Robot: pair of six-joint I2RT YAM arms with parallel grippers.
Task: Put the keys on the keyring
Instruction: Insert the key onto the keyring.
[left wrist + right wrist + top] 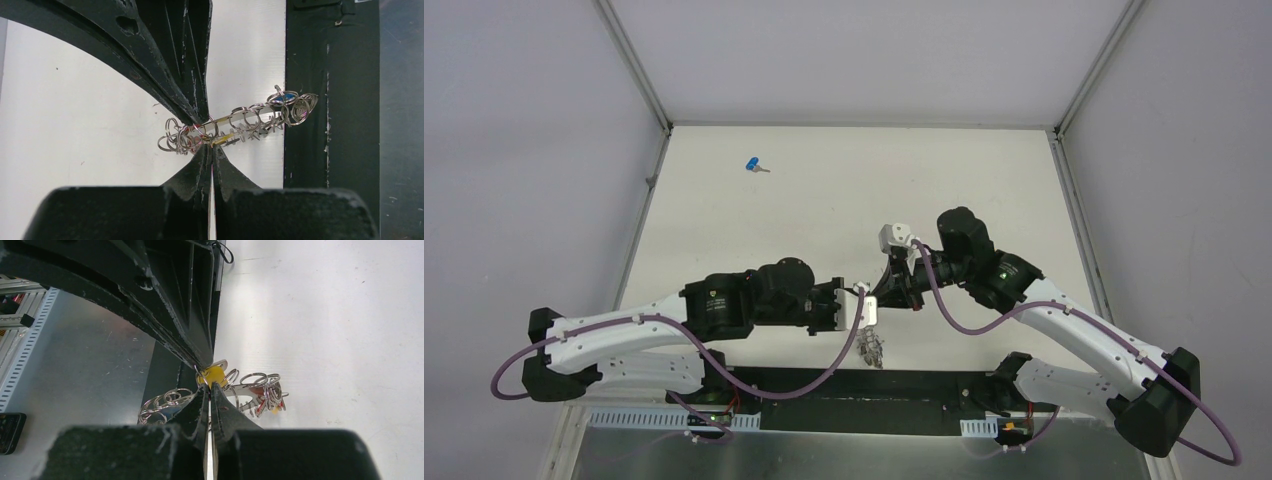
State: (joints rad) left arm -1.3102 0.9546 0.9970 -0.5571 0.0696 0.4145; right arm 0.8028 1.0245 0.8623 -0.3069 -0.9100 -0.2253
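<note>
Pressed together on the keyring (260, 117): the fingers (170, 60) of the left gripper (204, 134), with only the ring's thin edge between the tips. Seen edge-on from that wrist, so no telling the ring's full outline. Just a string of small silver loops running off to the right of the tips, with a speck of blue at the far end. Key blades among the loops too tangled to count.

Closed as well: the right gripper (207, 379), nipping a yellow-headed key (215, 374) right at the tips. Yellow head only partly covered by the fingers, blade hidden. Impossible to say whether threaded on the ring or merely held against it. Just beyond the tips, a bunch of loops and red-headed keys (257, 391). More loops to the left of the tips, partly cut off by the lower finger.

From above, both grippers tip to tip, the meeting point too small to make out, the key bunch dangling just beneath. Well apart from both sets of fingers, far out on the white table (844, 200): a blue-headed key (753, 164), lying alone.
</note>
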